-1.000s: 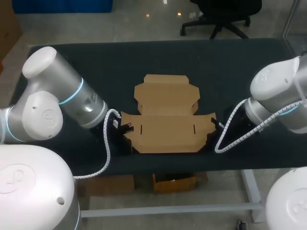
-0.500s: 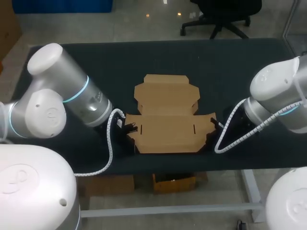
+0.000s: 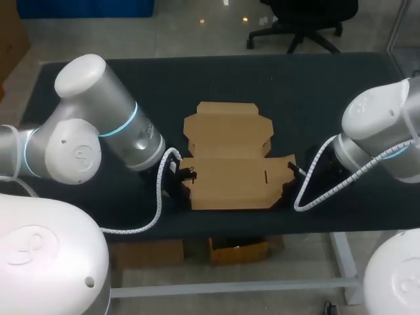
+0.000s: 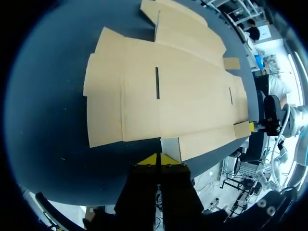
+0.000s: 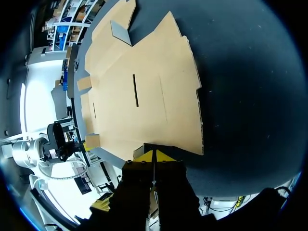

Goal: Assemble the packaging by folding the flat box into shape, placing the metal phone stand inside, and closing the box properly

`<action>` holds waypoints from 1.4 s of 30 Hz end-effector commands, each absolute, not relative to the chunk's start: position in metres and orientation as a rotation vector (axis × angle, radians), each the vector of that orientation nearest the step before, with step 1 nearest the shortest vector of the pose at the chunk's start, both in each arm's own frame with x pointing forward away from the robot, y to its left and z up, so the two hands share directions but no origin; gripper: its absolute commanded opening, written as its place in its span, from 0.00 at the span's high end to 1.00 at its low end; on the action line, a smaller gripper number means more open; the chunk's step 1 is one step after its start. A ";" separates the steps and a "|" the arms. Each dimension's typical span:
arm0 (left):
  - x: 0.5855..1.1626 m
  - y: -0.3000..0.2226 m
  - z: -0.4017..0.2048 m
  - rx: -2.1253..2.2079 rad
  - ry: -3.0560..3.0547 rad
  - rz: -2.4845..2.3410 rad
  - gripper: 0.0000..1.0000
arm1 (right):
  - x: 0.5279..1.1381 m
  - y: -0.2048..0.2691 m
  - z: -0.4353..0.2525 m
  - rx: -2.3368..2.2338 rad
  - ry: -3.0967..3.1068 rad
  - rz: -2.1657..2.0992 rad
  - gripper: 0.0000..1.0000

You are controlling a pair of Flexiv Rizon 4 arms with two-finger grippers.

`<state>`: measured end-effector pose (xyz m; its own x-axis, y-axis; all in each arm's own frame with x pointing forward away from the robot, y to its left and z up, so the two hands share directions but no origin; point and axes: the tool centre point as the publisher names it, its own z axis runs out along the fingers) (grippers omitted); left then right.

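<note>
Dark surface (image 3: 98,85) carries the flat brown cardboard box blank (image 3: 226,164), lying unfolded near its front edge. Left end effector (image 4: 158,160) and right end effector (image 5: 153,155), tips together and empty, flank its ends. Folding looks barely begun; next, the side flaps need lifting.

Robotics lab: black table (image 3: 315,85), robot arms (image 3: 98,131)

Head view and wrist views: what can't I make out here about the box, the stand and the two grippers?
- Metal phone stand: in no view; its place cannot be told.
- Left gripper: tips together at the flat box's edge; in the left wrist view the fingers themselves hide whether cardboard is nipped.
- Right gripper: the same, in the right wrist view.
- Head view: both grippers are dark against the table and half under their arms.
</note>
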<state>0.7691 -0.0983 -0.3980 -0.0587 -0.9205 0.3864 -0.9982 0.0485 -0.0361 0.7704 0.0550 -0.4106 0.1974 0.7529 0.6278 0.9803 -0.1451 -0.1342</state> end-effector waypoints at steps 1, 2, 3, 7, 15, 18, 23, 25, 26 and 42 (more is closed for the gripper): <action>0.768 -0.100 -0.391 1.972 -2.087 0.427 1.00 | 0.770 0.055 -0.409 -1.961 -1.612 -0.571 1.00; 0.767 -0.101 -0.390 1.971 -2.090 0.429 1.00 | 0.770 0.055 -0.408 -1.965 -1.618 -0.566 1.00; 0.767 -0.101 -0.389 1.970 -2.093 0.431 1.00 | 0.770 0.056 -0.408 -1.970 -1.621 -0.562 1.00; 0.765 -0.104 -0.387 1.963 -2.109 0.430 1.00 | 0.769 0.058 -0.409 -1.976 -1.624 -0.554 1.00; 0.760 -0.106 -0.387 1.951 -2.123 0.431 1.00 | 0.765 0.063 -0.407 -1.989 -1.641 -0.543 1.00; 0.759 -0.107 -0.388 1.945 -2.126 0.432 1.00 | 0.763 0.064 -0.406 -1.993 -1.647 -0.544 1.00; 0.757 -0.109 -0.387 1.935 -2.135 0.432 1.00 | 0.762 0.067 -0.401 -2.006 -1.666 -0.545 1.00; 0.756 -0.110 -0.386 1.933 -2.138 0.431 1.00 | 0.762 0.067 -0.400 -2.009 -1.672 -0.549 1.00; 0.756 -0.110 -0.386 1.932 -2.141 0.432 1.00 | 0.762 0.067 -0.399 -2.008 -1.673 -0.550 1.00; 0.753 -0.120 -0.388 1.890 -2.173 0.423 1.00 | 0.764 0.073 -0.400 -2.001 -1.697 -0.543 1.00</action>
<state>0.7515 -0.1166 -0.3871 -0.1408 -0.9211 0.3631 -0.9899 0.1249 -0.0671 0.7641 0.0723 -0.4002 0.1621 0.8043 0.5716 0.9868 -0.1340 -0.0913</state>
